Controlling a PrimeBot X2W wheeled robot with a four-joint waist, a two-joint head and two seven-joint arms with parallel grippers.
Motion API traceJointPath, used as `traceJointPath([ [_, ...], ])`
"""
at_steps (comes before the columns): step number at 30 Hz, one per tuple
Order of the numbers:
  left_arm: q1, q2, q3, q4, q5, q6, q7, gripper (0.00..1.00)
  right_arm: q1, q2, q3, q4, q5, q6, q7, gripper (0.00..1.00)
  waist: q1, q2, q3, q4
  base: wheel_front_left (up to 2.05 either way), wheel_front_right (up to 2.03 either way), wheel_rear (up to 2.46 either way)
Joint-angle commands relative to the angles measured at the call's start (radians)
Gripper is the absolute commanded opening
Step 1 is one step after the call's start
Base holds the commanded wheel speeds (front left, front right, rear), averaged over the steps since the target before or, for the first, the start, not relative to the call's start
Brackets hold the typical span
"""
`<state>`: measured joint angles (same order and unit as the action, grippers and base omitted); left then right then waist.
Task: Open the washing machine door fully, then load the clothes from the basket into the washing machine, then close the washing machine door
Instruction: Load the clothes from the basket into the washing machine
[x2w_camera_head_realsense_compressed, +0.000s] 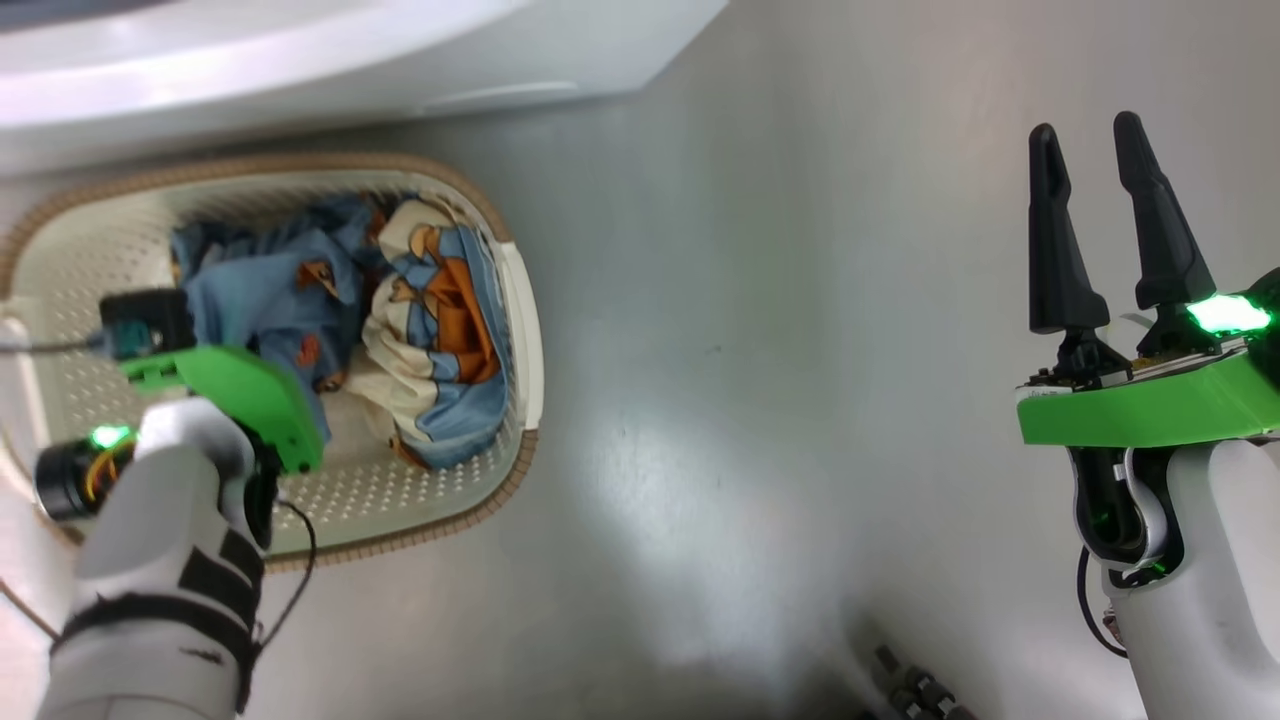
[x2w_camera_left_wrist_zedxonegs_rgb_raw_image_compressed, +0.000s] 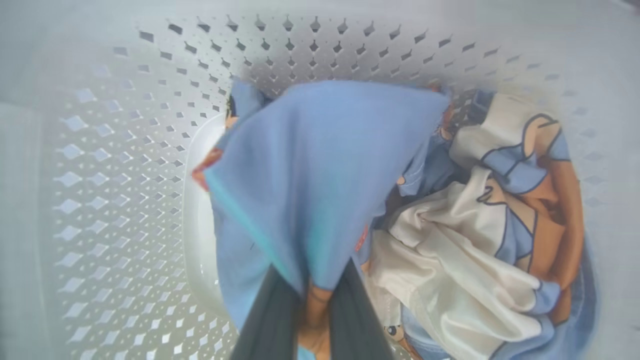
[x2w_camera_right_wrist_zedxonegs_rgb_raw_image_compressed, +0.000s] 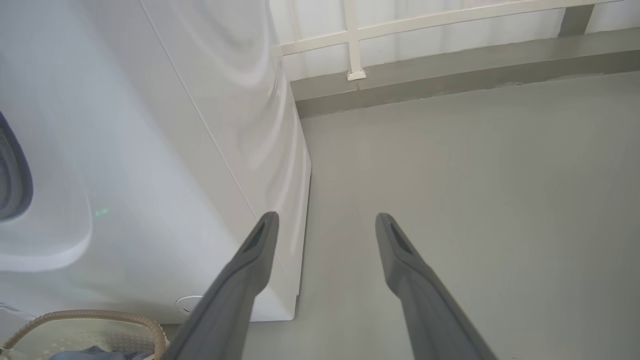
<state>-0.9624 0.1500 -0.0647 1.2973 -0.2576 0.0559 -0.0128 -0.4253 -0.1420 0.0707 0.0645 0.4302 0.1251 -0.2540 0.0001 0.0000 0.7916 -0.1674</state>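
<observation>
Smooth grey floor (x2w_camera_head_realsense_compressed: 760, 400) runs to the white washing machine (x2w_camera_head_realsense_compressed: 300, 60) at the far side; near it, left, sits the cream perforated basket (x2w_camera_head_realsense_compressed: 520, 470), brown-rimmed, holding crumpled light-blue clothes (x2w_camera_head_realsense_compressed: 440, 330) with cream and orange cartoon patches; the left end effector (x2w_camera_left_wrist_zedxonegs_rgb_raw_image_compressed: 312, 280) pinches a blue fold; the right end effector (x2w_camera_head_realsense_compressed: 1086, 125) hangs spread, well right.

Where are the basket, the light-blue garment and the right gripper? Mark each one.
basket (x2w_camera_head_realsense_compressed: 400, 495): head view, bare perforated wall.
light-blue garment (x2w_camera_left_wrist_zedxonegs_rgb_raw_image_compressed: 320, 165): left wrist view, middle of its plain fold.
right gripper (x2w_camera_right_wrist_zedxonegs_rgb_raw_image_compressed: 326, 216): right wrist view, midway between fingertips.
</observation>
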Motion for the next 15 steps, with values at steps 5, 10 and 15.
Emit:
traceJointPath([
  [5, 0.097, 0.017, 0.03, -0.007, -0.029, -0.032, -0.105, 0.0, 0.047, -0.005, 0.026, -0.005, -0.008, 0.006, -0.008, 1.0, -0.0001, 0.0, -0.127, 0.027, 0.0, 0.0, 0.0],
  [10, 0.152, -0.001, 0.033, -0.007, -0.046, -0.06, -0.19, 0.0, 0.082, -0.015, 0.027, 0.012, -0.013, 0.006, -0.008, 1.0, -0.0001, 0.0, -0.222, 0.049, 0.0, 0.0, 0.0],
  [15, 0.212, -0.009, 0.025, -0.021, -0.046, -0.092, -0.24, 0.0, 0.128, -0.027, 0.027, 0.031, -0.02, 0.006, -0.008, 1.0, -0.0001, 0.0, -0.321, 0.068, 0.0, 0.0, 0.0],
])
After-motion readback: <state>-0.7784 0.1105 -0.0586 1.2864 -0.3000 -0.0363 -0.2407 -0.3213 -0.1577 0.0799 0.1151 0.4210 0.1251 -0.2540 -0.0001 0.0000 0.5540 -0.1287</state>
